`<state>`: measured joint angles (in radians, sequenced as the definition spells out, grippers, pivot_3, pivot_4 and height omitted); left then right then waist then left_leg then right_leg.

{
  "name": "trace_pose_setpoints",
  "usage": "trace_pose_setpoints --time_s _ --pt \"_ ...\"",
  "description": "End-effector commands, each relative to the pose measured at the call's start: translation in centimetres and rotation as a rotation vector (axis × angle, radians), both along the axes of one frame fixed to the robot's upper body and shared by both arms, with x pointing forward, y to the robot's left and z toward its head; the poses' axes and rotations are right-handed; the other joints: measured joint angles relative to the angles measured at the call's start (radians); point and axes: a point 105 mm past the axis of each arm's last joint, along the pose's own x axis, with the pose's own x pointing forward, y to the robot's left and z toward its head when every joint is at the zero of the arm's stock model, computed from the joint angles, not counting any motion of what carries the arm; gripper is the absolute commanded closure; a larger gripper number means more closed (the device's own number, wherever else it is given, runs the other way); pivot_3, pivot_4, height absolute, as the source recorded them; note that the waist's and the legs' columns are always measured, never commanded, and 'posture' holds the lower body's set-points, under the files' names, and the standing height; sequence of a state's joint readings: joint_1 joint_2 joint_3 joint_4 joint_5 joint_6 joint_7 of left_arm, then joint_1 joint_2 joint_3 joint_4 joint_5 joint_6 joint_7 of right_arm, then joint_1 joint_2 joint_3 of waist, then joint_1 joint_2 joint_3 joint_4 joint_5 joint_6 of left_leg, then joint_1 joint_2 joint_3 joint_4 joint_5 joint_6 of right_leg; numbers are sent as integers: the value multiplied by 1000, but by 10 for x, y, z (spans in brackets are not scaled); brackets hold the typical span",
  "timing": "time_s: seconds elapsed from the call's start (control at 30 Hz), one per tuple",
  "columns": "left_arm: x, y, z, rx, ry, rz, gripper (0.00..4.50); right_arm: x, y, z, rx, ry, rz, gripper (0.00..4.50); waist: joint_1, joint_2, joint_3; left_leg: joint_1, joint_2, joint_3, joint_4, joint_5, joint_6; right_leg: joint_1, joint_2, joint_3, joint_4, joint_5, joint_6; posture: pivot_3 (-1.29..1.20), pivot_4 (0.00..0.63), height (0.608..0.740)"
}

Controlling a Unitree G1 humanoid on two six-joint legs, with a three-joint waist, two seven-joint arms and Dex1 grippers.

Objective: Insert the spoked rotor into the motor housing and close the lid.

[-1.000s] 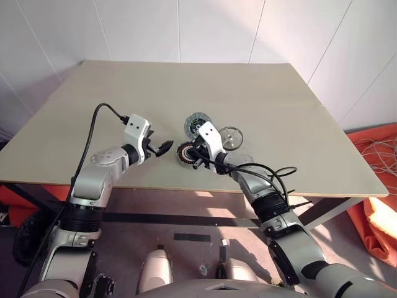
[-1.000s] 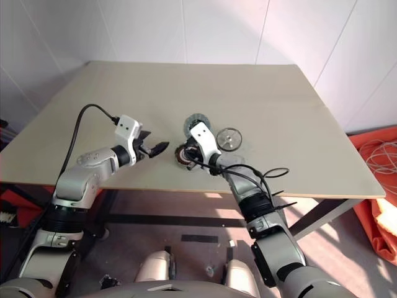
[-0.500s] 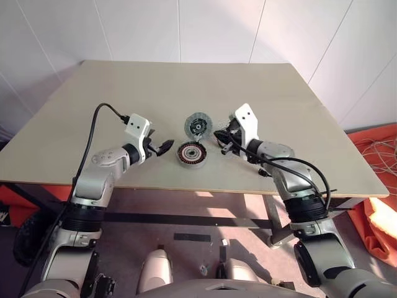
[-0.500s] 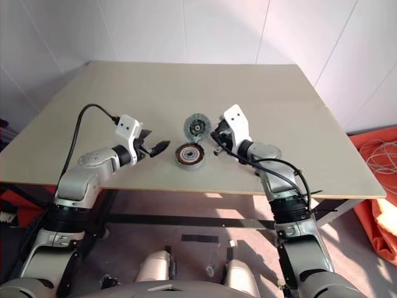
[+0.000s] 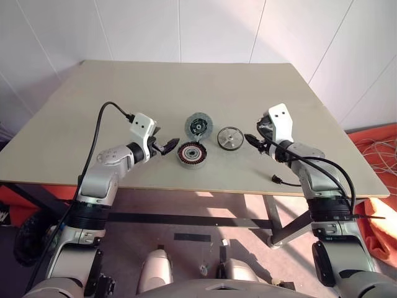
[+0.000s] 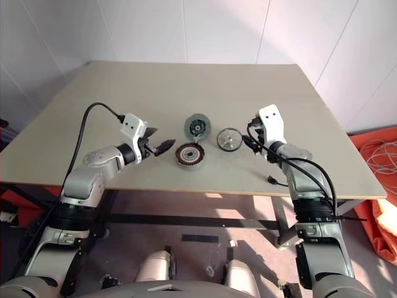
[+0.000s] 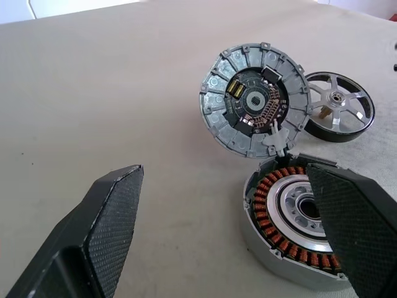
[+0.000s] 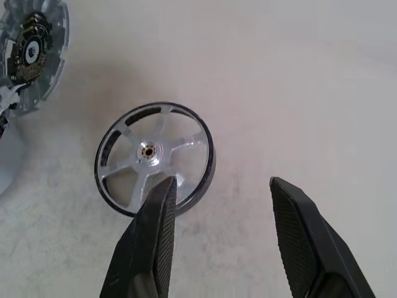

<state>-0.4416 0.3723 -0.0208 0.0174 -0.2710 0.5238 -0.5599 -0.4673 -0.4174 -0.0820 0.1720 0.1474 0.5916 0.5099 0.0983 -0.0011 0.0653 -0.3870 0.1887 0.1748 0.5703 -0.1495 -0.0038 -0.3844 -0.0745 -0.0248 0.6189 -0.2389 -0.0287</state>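
Motor parts on table [image 5: 74, 118], both grippers empty.
Your left gripper [image 7: 229, 236], jaws wide, faces motor housing [image 7: 298, 236] with its raised lid [image 7: 254, 99]; your right gripper [image 8: 220, 214], half-spread, hangs beside spoked rotor [image 8: 154, 156], whose spokes its wrist view resolves.

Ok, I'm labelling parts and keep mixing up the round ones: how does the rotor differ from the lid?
The rotor is an open silvery wheel with slim spokes and a dark rim; the lid is a solid grey disc with a ribbed edge and a dark circuit-like middle. The rotor lies flat and apart on the table; the lid stands tilted, hinged open at the housing. Both are round, with a small central hub.
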Motion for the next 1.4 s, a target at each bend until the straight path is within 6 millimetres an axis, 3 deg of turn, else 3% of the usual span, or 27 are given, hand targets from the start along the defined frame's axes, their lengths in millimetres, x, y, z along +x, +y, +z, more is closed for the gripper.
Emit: trace_pose_setpoints --time_s 0.03,0.17,0.47,0.87,1.17,1.4 --pt "0 -4 20 -15 -83 -23 0 -4 -2 -6 175 64 -43 1826 0 0 0 0 0 0 0 0 0 0 0 0 0 0 0 0 0 740" --pt "-1 -4 18 -9 -82 -25 0 -5 3 -16 339 138 -93 1826 -3 0 0 1 0 0 0 0 0 0 0 0 1 0 0 0 0 740" --pt "-3 -3 17 4 -81 -26 0 9 19 -11 617 207 -153 1826 -2 1 0 1 0 0 0 0 0 0 0 0 1 0 0 0 0 740" --pt "-3 1 17 22 -86 -16 0 15 40 -25 677 255 -164 1826 -2 1 0 1 0 0 0 1 -2 0 0 0 1 0 0 0 0 740" --pt "-4 0 16 22 -82 -17 0 19 63 3 812 196 -74 1826 -2 1 0 1 0 1 -3 2 -3 -1 0 0 1 0 0 0 0 740" --pt "-5 1 16 24 -81 -15 0 20 64 5 777 182 -75 1826 -1 1 0 1 0 1 -3 2 -3 -1 0 0 1 0 0 0 0 740"
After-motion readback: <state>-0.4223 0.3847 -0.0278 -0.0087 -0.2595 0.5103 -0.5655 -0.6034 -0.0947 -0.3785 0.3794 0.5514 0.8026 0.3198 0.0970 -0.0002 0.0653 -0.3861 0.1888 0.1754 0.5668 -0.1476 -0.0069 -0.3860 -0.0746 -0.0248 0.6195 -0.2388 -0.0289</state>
